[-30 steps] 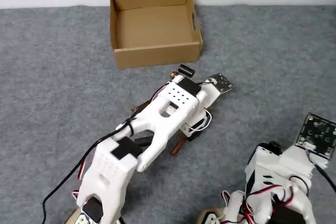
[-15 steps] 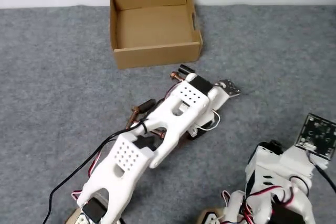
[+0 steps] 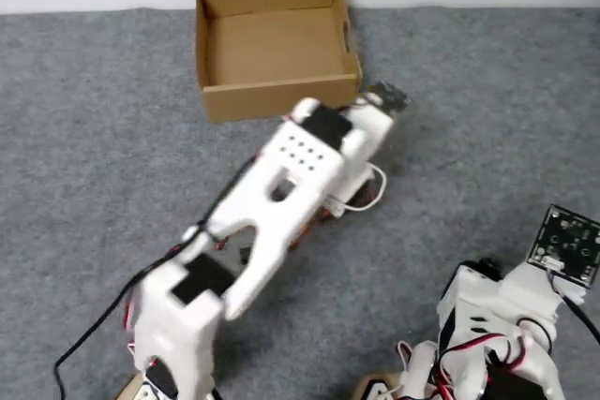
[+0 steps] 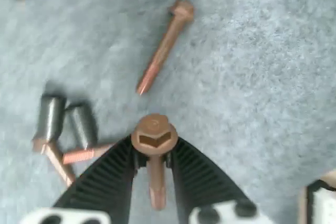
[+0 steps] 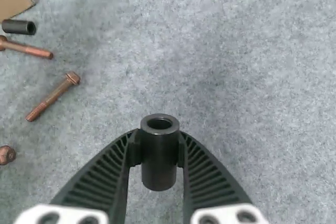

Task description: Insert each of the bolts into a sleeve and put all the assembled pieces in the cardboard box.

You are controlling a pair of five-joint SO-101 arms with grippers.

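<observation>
From the high view, the cardboard box (image 3: 281, 100) sits at the upper centre of the grey worktop (image 3: 94, 138). Nothing lies on the part of its floor I can see. My left arm (image 3: 281, 175) stretches from the lower left up to the centre, its wrist just below the box's right front corner. My right arm (image 3: 497, 325) is folded back at the lower right, well apart from it.

In the left wrist view, my left gripper (image 4: 153, 148) is clamped on a bolt (image 4: 154, 136), head at the tips and shank running back between the jaws. Beyond it lie a loose bolt (image 4: 164, 45) and two dark sleeves (image 4: 51, 116), side by side, with copper shanks at their ends; I cannot tell if those are seated.

In the right wrist view, my right gripper (image 5: 159, 145) grips a sleeve (image 5: 159, 153), its bore open and facing the camera. Another sleeve (image 5: 18, 27) and more bolts (image 5: 52, 97) lie near the box's corner.

I judge the mating step is in hand: one bolt, one sleeve, each held. Next the two arms must meet, shank lined up with bore.
</observation>
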